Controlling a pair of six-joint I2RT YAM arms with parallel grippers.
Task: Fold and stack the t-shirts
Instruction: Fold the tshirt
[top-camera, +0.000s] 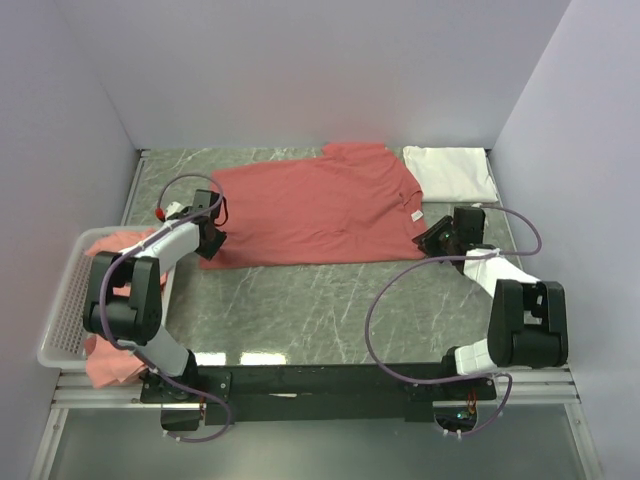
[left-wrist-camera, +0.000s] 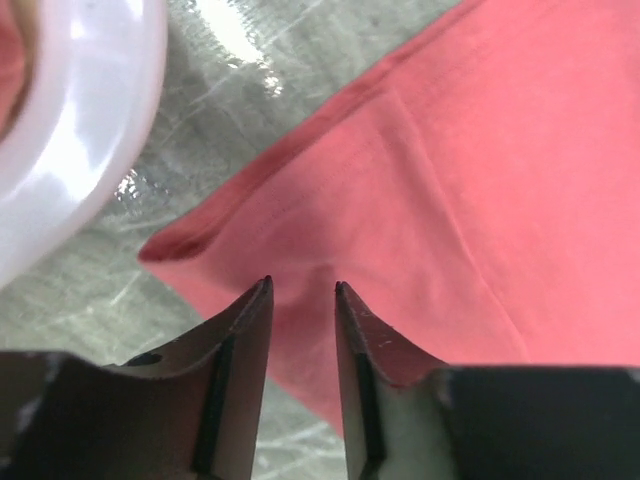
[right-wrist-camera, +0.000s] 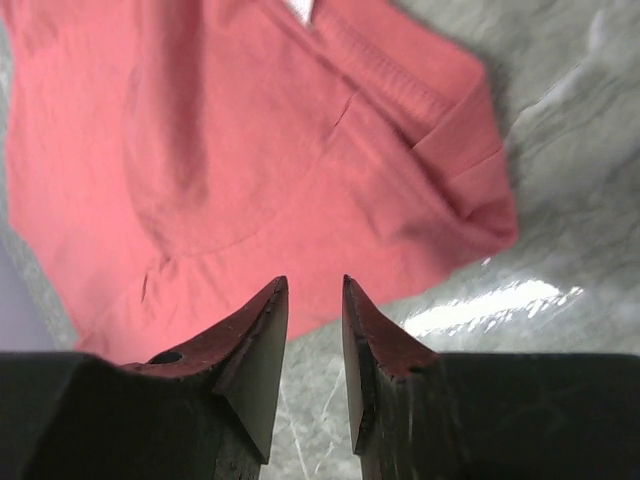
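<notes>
From above, the white mesh basket (top-camera: 62, 300) sits at the left edge of the table (top-camera: 300, 300) with more coral shirts (top-camera: 110, 243) in it. A folded white t-shirt (top-camera: 452, 172) lies at the upper right. The coral t-shirt (top-camera: 320, 205) lies spread flat at the centre, between my left gripper (top-camera: 212, 240) and right gripper (top-camera: 435, 240).

Left wrist: the basket rim curves across the upper left. My jaws stand narrowly apart over the shirt's hem corner, clamping nothing I can see.

Right wrist: my jaws are slightly parted at the shirt's lower edge, and the collar sits at the top.
</notes>
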